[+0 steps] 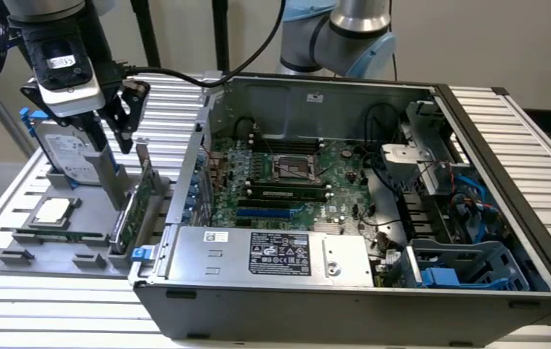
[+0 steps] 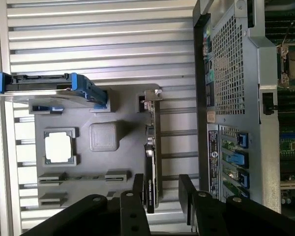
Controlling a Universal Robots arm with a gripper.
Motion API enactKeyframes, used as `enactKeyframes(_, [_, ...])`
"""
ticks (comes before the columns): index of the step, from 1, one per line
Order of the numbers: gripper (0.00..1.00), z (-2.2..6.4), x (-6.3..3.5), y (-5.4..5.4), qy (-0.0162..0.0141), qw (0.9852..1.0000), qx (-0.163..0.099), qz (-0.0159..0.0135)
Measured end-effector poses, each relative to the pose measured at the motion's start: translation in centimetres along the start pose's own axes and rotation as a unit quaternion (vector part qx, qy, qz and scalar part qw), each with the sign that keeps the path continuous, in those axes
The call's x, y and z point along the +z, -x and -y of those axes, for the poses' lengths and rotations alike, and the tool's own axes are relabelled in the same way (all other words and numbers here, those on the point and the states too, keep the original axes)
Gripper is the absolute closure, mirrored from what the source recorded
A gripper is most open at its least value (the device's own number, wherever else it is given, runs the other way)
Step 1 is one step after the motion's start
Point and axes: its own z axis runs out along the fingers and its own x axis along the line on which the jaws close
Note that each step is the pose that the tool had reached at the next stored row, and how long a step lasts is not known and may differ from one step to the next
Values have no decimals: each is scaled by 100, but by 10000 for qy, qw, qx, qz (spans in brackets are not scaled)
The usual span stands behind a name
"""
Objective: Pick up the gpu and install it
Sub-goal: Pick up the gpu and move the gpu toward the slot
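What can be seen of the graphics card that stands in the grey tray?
The gpu, a flat green circuit board with a black cooler and a silver metal end bracket, stands on its long edge in a slot of the grey plastic holder tray, beside the open computer case. The open black hand hangs just above it, without visible contact.

The surface (image 1: pixel 52 320) is pale silver, striped with parallel ribs. At the left of the exterior view lies a plain grey tray (image 1: pixel 57 260). Standing in it, the gpu (image 1: pixel 138 200) shows a green board edge and a silver bracket; the wrist view shows its black side. The hard drive (image 1: pixel 67 156) is silver with a white label and blue rails. The end effector (image 1: pixel 125 123) is black. The computer case (image 1: pixel 353 313) is dark grey, its motherboard (image 1: pixel 286 174) green with black slots. At the lower right is a blue cage (image 1: pixel 460 265).
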Motion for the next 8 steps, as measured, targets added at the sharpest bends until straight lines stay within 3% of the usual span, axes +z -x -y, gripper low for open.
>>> enactKeyframes(8, [0,5,102,-2,-5,10000,0,1])
